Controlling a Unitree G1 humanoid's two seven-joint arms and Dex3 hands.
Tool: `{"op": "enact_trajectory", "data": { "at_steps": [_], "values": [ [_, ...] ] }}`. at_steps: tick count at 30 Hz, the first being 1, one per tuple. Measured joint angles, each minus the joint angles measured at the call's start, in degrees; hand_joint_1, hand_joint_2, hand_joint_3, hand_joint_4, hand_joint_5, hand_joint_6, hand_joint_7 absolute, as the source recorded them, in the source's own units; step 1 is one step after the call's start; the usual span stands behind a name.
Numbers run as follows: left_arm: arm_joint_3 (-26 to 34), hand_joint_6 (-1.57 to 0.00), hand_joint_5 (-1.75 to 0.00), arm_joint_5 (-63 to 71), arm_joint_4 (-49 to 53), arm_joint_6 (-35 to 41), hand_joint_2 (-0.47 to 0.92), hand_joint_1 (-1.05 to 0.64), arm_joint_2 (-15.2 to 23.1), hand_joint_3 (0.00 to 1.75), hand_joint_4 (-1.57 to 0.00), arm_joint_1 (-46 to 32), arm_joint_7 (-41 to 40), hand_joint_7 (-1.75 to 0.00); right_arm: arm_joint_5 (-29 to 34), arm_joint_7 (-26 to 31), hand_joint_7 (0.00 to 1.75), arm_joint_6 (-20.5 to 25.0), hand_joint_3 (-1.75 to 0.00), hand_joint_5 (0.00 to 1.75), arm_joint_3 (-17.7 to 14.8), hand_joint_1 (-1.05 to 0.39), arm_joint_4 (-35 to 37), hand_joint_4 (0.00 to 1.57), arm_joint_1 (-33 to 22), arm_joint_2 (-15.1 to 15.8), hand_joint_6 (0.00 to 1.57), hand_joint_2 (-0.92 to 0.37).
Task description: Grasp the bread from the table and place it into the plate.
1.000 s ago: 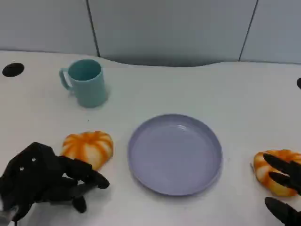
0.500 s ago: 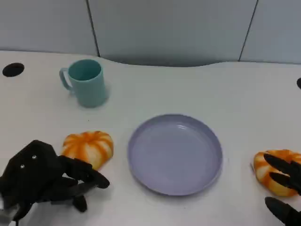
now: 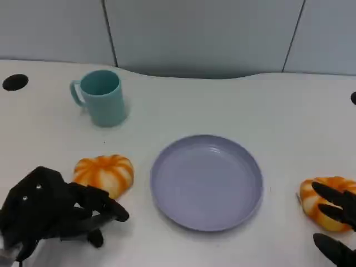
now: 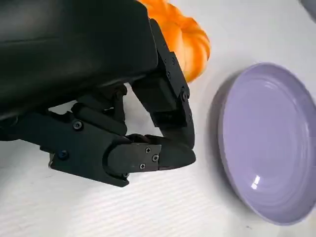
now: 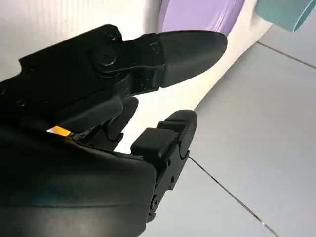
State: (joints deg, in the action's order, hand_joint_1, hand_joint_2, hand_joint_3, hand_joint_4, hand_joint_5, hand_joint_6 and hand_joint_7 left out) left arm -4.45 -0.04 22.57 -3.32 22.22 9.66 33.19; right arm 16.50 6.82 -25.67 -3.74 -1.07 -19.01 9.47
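Note:
Two orange striped breads lie on the white table, one on each side of the lilac plate point(image 3: 207, 181). The left bread point(image 3: 105, 173) sits just beyond my left hand point(image 3: 50, 214), whose fingers are curled in against the thumb with nothing in them. The left wrist view has that bread point(image 4: 190, 42) behind the curled fingers point(image 4: 163, 153) and the plate point(image 4: 269, 148) beside them. Over the near side of the right bread point(image 3: 320, 203) my right hand point(image 3: 336, 222) spreads its fingers. A sliver of that bread point(image 5: 59, 131) peeks out between the fingers point(image 5: 187, 47) in the right wrist view.
A teal mug point(image 3: 103, 97) stands upright at the back left, well beyond the left bread. A round black hole point(image 3: 15, 82) marks the table's far left. Grey wall panels rise behind the table's curved back edge.

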Motion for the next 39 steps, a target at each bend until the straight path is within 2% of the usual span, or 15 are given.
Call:
{"op": "enact_trajectory", "data": {
  "at_steps": [3, 7, 11, 15, 18, 19, 20, 22, 23, 25, 26, 29, 32, 36, 39],
  "values": [
    [2.3, -0.51, -1.74, -2.4, 1.0, -6.7, 0.92, -0.61, -1.6, 0.43, -0.68, -0.8, -0.2, -1.67, 0.0, 0.0, 0.00, 0.2, -0.32, 0.00, 0.0, -0.37, -0.1, 0.84, 0.0, 0.0, 0.71, -0.92],
    [4.1, -0.48, -1.75, -5.1, -1.9, -8.7, 0.92, -0.59, -1.8, 0.41, -0.68, -2.3, -0.2, -1.71, 0.0, 0.0, 0.00, 0.2, -0.32, 0.00, 0.1, -0.35, -0.1, 0.84, 0.0, 0.0, 0.71, -0.92],
    [5.7, -0.61, -1.58, -3.4, -5.5, -16.7, 0.92, -0.56, -1.5, 0.42, -0.74, -2.7, -2.8, -1.41, 0.1, 0.0, 0.00, 0.1, -0.32, 0.00, 0.1, -0.35, 0.0, 0.83, 0.2, 0.0, 0.71, -0.92],
    [5.9, -0.50, -1.59, 4.4, -5.8, -27.3, 0.92, -0.59, 1.0, 0.28, -0.60, -2.2, -7.4, -1.33, 0.2, 0.5, 0.00, -0.5, -0.32, 0.01, 0.1, -0.35, 0.5, 0.84, 0.5, 0.0, 0.71, -0.92],
    [5.9, -0.45, -1.49, 17.1, -6.2, -34.9, 0.92, -0.63, 3.6, 0.21, -0.47, -1.0, -15.7, -1.02, 0.6, 0.7, 0.00, -0.5, -0.32, 0.01, 0.2, -0.36, 0.6, 0.84, 0.7, 0.0, 0.71, -0.92],
    [5.8, -0.43, -1.41, 22.1, -7.0, -36.1, 0.92, -0.64, 4.5, 0.21, -0.38, -0.9, -19.1, -0.82, 0.8, 0.7, 0.00, -0.5, -0.32, 0.01, 0.2, -0.36, 0.6, 0.84, 0.8, 0.0, 0.71, -0.92],
    [5.7, -0.40, -1.26, 26.4, -7.9, -36.8, 0.92, -0.67, 5.5, 0.21, -0.23, -0.8, -21.9, -0.52, 1.0, 0.8, 0.00, -0.5, -0.33, 0.01, 0.3, -0.36, 0.6, 0.84, 0.8, 0.0, 0.71, -0.92],
    [4.7, -0.35, -1.05, 35.6, -10.9, -35.7, 0.92, -0.71, 7.9, 0.19, -0.11, -0.8, -25.0, -0.25, 1.2, 0.9, 0.00, -0.5, -0.33, 0.01, 0.3, -0.36, 0.6, 0.84, 0.8, 0.0, 0.71, -0.92],
    [4.1, -0.30, -0.83, 39.4, -12.8, -34.1, 0.92, -0.74, 9.1, 0.14, -0.04, -0.7, -25.4, -0.13, 1.3, 0.9, 0.00, -0.5, -0.33, 0.00, 0.3, -0.36, 0.6, 0.84, 0.8, 0.0, 0.70, -0.92],
    [2.7, -0.26, -0.66, 45.4, -16.6, -29.5, 0.92, -0.76, 10.9, 0.11, -0.01, -0.5, -25.1, -0.06, 1.3, 0.9, 0.00, -0.5, -0.33, 0.00, 0.4, -0.36, 0.5, 0.83, 0.7, 0.0, 0.70, -0.92],
    [2.2, -0.20, -0.47, 47.0, -18.1, -27.4, 0.91, -0.76, 11.4, 0.07, 0.00, -0.4, -24.3, -0.05, 1.3, 0.9, 0.00, -0.5, -0.33, 0.00, 0.4, -0.37, 0.5, 0.83, 0.7, -0.1, 0.70, -0.92],
    [-0.1, -0.10, -0.22, 48.1, -20.5, -22.1, 0.91, -0.79, 12.4, 0.04, 0.00, 1.0, -19.6, -0.01, 1.3, 0.9, 0.00, -0.5, -0.33, 0.00, 0.4, -0.36, 0.5, 0.82, 0.7, -0.1, 0.70, -0.92],
    [-2.9, -0.05, -0.07, 47.8, -19.8, -19.2, 0.88, -0.79, 13.1, 0.01, 0.00, 3.7, -14.6, 0.00, 1.4, 0.9, 0.00, -0.6, -0.32, 0.00, 0.4, -0.36, 0.5, 0.82, 0.7, -0.1, 0.70, -0.92],
    [-6.3, 0.00, -0.01, 46.3, -14.3, -18.7, 0.90, -0.79, 13.4, 0.01, 0.00, 8.8, -11.7, 0.00, 2.0, 1.1, 0.00, -0.5, -0.33, 0.00, 0.4, -0.36, 0.3, 0.82, 0.6, -0.1, 0.70, -0.92],
    [-9.7, -0.06, 0.00, 45.9, -7.2, -18.5, 0.86, -0.76, 12.8, 0.00, 0.00, 13.4, -11.0, -0.03, 2.0, 1.2, 0.00, -0.3, -0.32, 0.00, 0.4, -0.37, 0.1, 0.82, 0.3, -0.2, 0.70, -0.92]
  ]
}}
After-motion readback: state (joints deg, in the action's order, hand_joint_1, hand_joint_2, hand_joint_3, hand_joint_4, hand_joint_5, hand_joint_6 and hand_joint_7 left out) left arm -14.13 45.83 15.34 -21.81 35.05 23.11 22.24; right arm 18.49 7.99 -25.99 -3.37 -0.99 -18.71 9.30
